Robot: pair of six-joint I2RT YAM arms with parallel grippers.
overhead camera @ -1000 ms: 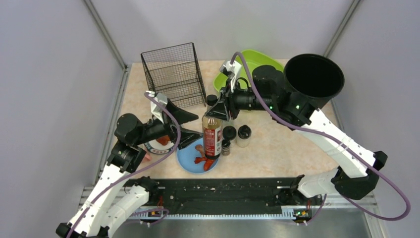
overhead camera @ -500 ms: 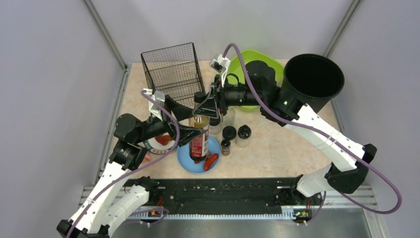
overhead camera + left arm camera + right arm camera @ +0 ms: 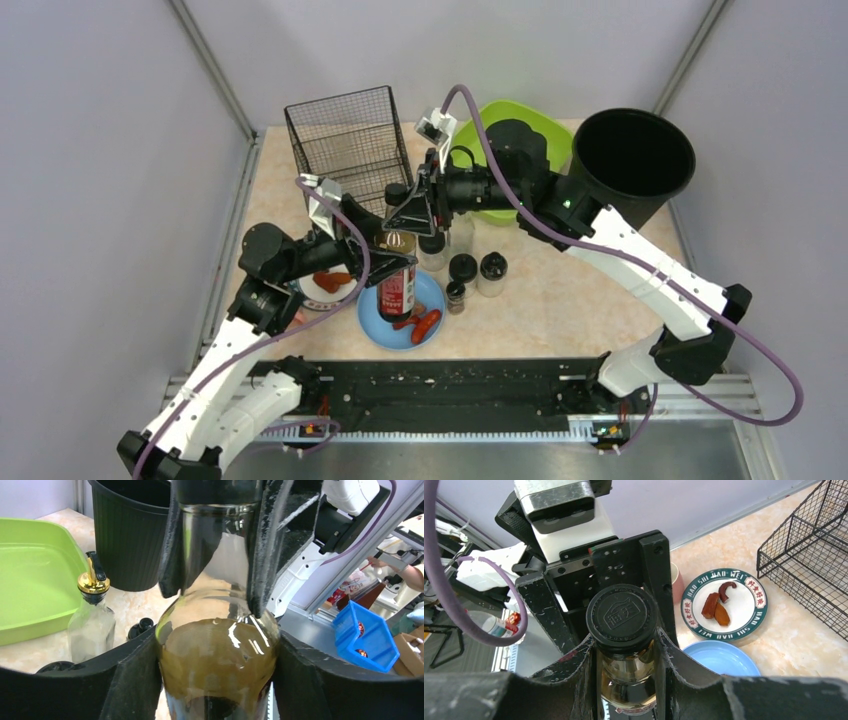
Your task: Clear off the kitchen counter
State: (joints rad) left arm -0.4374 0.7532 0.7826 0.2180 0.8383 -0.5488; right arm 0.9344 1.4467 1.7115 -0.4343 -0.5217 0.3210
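A glass bottle is being clamped: neck by right gripper, body by left gripper. Likely heavy, slippery and breakable, so the wide body is being favoured.

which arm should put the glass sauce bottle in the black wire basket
Probably left: the left gripper clasps the glass sauce bottle mid-body, with the black wire basket leftward; the right gripper pinches only the neck.

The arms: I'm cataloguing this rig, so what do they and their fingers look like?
The left arm and right arm have white link shells and black joints, and a purple cable runs along each. The fingers are black, broad, wedge-shaped and scuffed with pale flecks.
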